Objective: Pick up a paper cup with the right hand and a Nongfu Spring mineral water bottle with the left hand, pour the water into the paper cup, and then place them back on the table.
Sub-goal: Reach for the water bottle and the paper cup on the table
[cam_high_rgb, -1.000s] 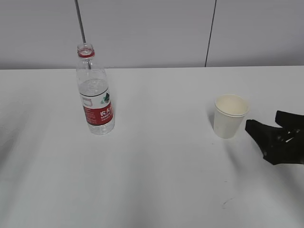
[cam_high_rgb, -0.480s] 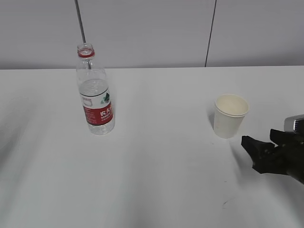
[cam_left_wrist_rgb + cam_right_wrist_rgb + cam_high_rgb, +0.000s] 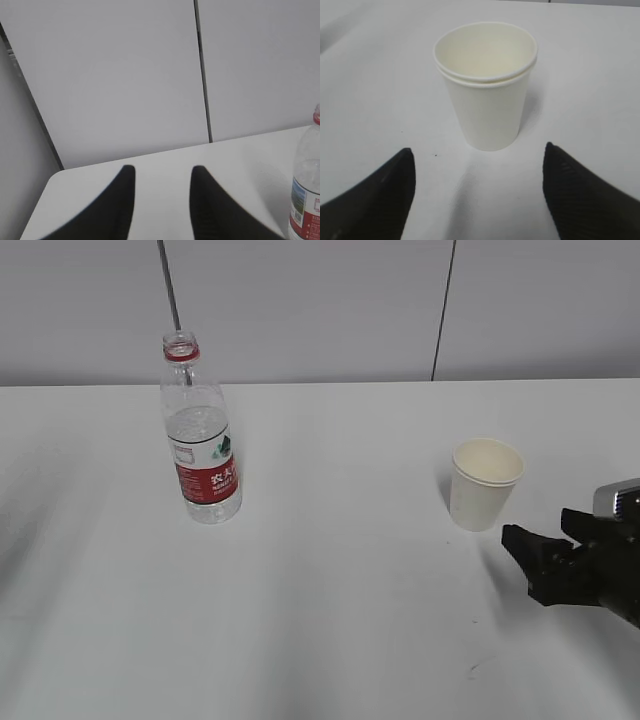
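You get bright, even, diffuse light with no harsh glare across the white tabletop (image 3: 330, 540). Shadows are soft: a faint one lies left of the paper cup (image 3: 484, 483), and broad grey smudges fall at the exterior view's left edge. In both wrist views the near black fingers (image 3: 375, 200) blur at their edges. The bottle (image 3: 199, 432) shows small highlights.

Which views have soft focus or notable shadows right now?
Right wrist view: cup sharp, both fingers of the open right tool blurred at the bottom edge, a soft shadow on the table in front of the cup. Left wrist view: left tool fingers out of focus, bottle cut by the right edge. Exterior view: even lighting, faint grey shadows, no strong glare.
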